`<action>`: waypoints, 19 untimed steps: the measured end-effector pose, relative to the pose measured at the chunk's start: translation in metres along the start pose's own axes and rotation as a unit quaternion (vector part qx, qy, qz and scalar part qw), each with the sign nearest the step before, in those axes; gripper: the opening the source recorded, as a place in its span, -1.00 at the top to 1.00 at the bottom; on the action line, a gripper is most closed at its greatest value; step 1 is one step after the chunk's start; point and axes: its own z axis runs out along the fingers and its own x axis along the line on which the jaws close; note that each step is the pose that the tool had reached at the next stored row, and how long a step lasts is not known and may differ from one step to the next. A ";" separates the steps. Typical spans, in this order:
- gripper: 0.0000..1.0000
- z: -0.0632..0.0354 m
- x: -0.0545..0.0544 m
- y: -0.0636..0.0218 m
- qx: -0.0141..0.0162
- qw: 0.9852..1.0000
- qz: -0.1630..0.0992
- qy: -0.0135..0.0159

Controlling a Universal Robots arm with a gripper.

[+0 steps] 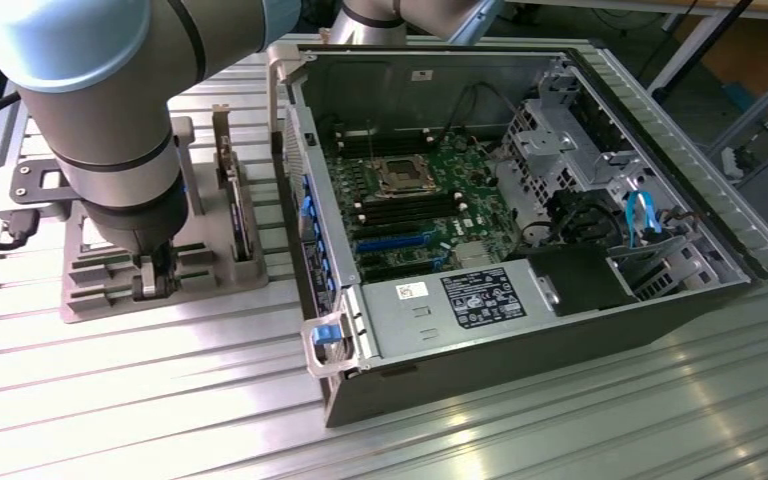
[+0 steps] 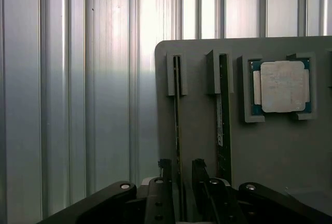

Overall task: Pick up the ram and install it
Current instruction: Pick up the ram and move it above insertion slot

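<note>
The ram (image 2: 178,110) is a thin green stick standing on edge in a slot of the grey holder (image 2: 197,130). My gripper (image 2: 181,182) is open, with one dark finger on each side of the stick's near end and a small gap on both sides. In the exterior view my gripper (image 1: 157,278) reaches straight down into the grey holder (image 1: 91,300) at that view's left, and the arm hides the stick there.
A second board (image 2: 223,115) with a white label stands on edge in the neighbouring slot, and a silver-topped CPU chip (image 2: 281,86) lies beyond it. An open computer case (image 1: 651,310) with its motherboard (image 1: 411,200) lies at the exterior view's right, on the ribbed metal table (image 1: 157,400).
</note>
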 end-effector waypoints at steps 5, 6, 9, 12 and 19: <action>0.40 0.0000 0.000 0.0000 0.000 1.000 0.000 0.000; 0.40 0.0000 0.000 0.0000 0.000 1.000 0.000 0.000; 0.58 0.0000 0.000 0.0000 0.000 1.000 0.000 0.000; 0.58 0.0000 0.000 0.0000 0.000 1.000 0.000 0.000; 0.58 0.0000 0.000 0.0000 0.000 1.000 0.000 0.000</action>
